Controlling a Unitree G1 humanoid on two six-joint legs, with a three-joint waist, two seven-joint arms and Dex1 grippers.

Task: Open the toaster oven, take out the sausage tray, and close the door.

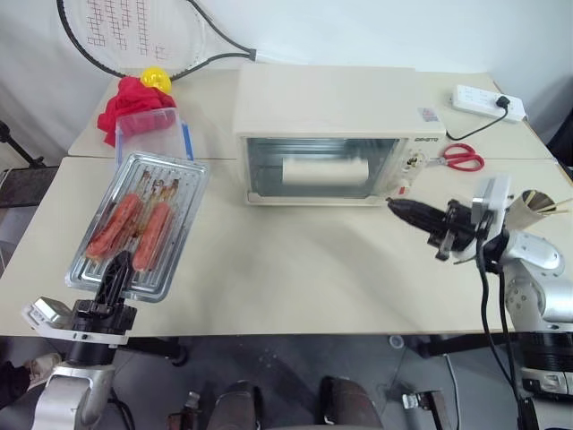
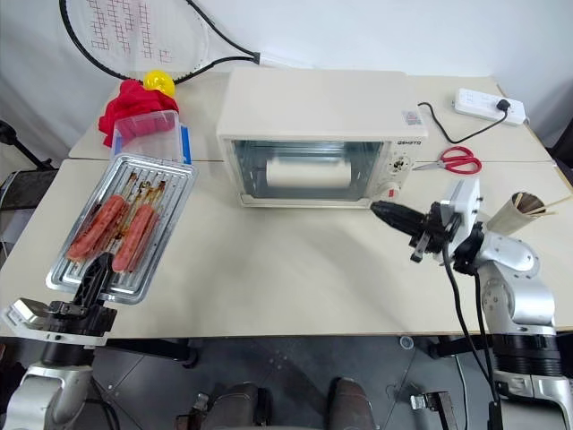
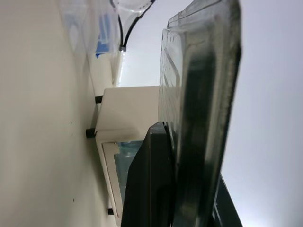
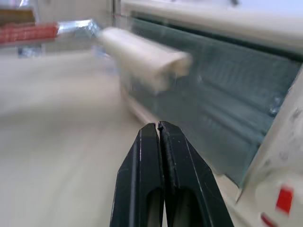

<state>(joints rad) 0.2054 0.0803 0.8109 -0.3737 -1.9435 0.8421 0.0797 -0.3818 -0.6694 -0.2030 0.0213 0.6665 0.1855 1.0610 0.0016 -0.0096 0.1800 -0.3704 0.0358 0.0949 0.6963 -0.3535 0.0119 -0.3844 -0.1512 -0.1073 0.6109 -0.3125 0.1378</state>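
Observation:
The cream-white toaster oven stands at the middle back of the table, its glass door not quite closed and the bar handle across the glass. The silvery sausage tray, with two reddish sausages on it, is out of the oven over the table's left side. My left gripper is shut on the tray's near edge. My right gripper is shut and empty, hanging just in front of the oven's lower right corner, below the knobs; its tips point at the door.
A clear plastic box with blue handles, a red cloth, a yellow ball and a racket lie at the back left. Red scissors and a power strip sit right of the oven. A cup stands at the right edge.

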